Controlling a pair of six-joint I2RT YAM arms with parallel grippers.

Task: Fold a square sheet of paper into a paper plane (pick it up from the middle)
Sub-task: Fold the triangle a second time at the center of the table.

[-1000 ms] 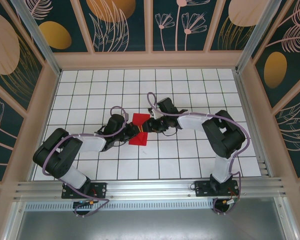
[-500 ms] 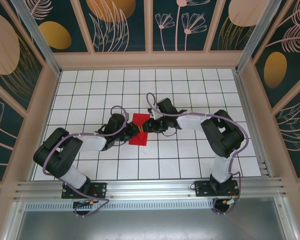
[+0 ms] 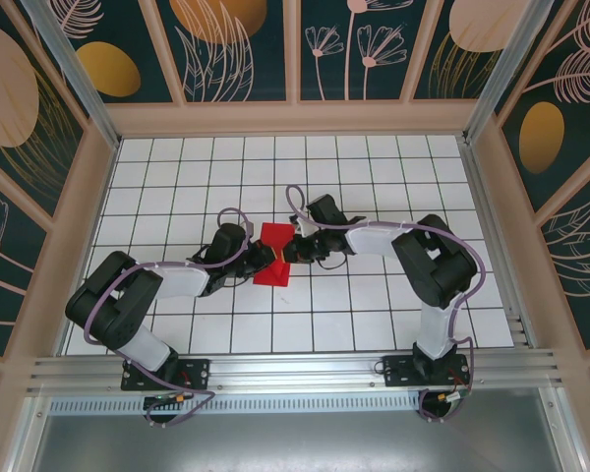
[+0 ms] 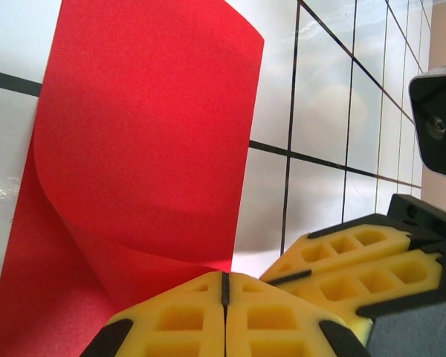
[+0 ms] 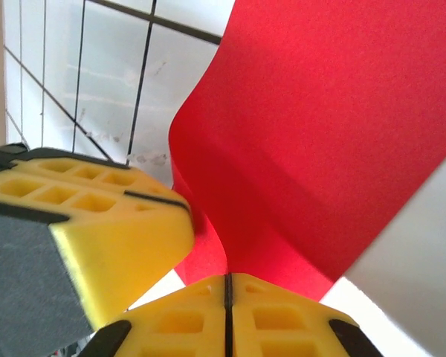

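With our left gripper (image 4: 224, 284) and right gripper (image 5: 227, 284) both clamped on the middle of the square sheet of paper (image 3: 273, 258), which bows up at the centre of the overhead frame, we risk tearing it or creasing it crooked if either arm pulls unevenly.

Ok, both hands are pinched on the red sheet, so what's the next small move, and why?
Probably a small joint lift. The left hand and right hand are each shut on the square sheet of paper at its middle, and the sheet curls up beside them, so raising together should avoid tearing.
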